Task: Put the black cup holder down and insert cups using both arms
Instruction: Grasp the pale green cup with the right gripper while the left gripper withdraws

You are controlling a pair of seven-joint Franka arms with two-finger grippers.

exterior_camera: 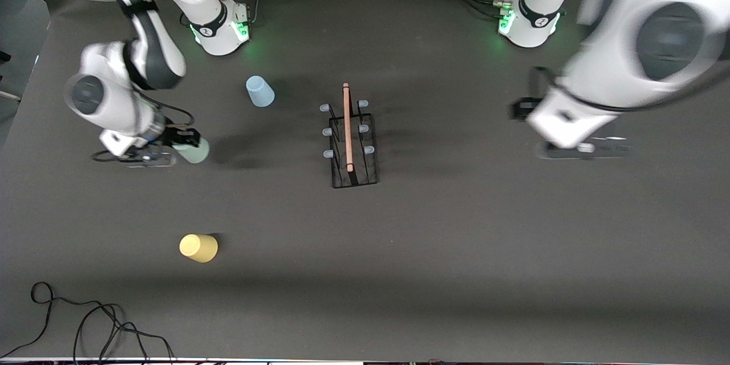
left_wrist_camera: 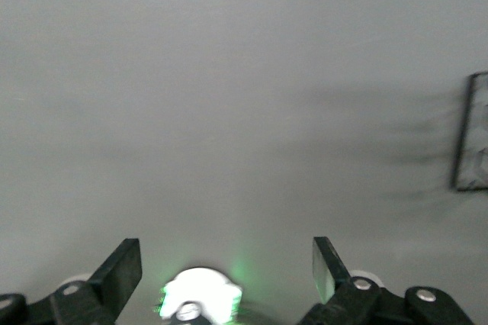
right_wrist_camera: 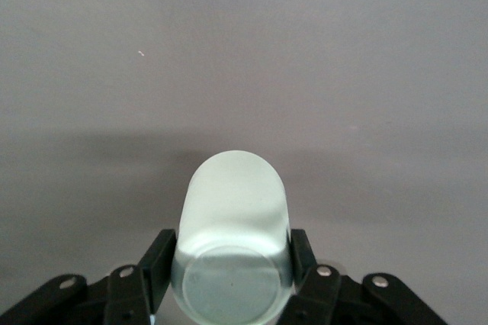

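Right gripper (right_wrist_camera: 229, 264) clamped on pale green plastic tumbler (exterior_camera: 194, 151) at right arm's end. Left gripper (left_wrist_camera: 227, 268) spread wide, empty, over bare table. Black wire rack with wooden rod handle (exterior_camera: 352, 145) stood mid-table — best lifted level, mouth lowered squarely onto a grey-tipped peg.

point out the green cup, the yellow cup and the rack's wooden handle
green cup (right_wrist_camera: 232, 210), right wrist view, on its side wall between the claw's fingers
yellow cup (exterior_camera: 198, 247), front view, on its side wall
wooden handle (exterior_camera: 347, 125), front view, on the middle of the rod
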